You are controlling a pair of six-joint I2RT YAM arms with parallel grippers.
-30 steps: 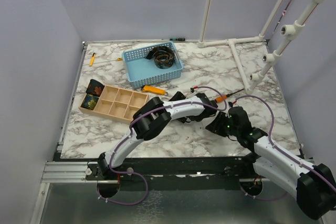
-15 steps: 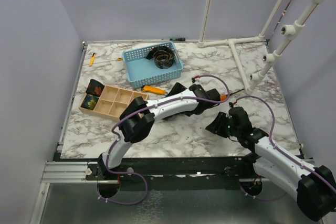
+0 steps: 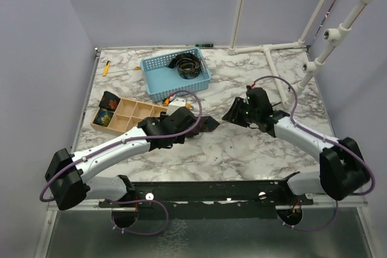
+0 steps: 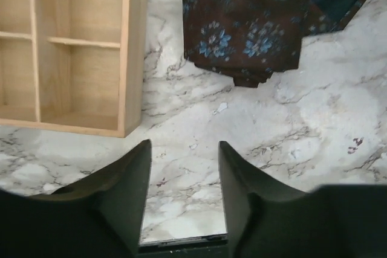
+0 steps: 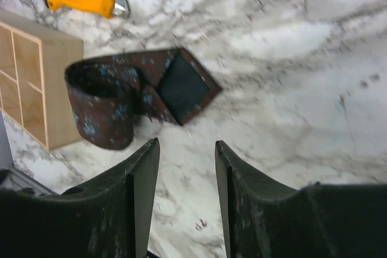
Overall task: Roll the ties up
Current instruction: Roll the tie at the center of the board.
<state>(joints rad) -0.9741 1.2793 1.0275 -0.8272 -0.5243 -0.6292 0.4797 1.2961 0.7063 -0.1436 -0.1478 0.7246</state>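
Both arms have drawn back from the middle of the table (image 3: 242, 155), the left one swinging left and the right one moving far and slightly left. The left gripper (image 4: 184, 155) and right gripper (image 5: 186, 149) now hang empty, fingers apart. The tie (image 5: 100, 104) lies released just right of the wooden tray (image 4: 133, 46), loosely coiled with its pointed end flat, so the roll looks unfinished.

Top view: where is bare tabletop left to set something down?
Bare marble: the near strip in front of the tie, and the stretch between blue basket and white pipe frame. Crowded: where wooden organizer, tie and basket cluster.
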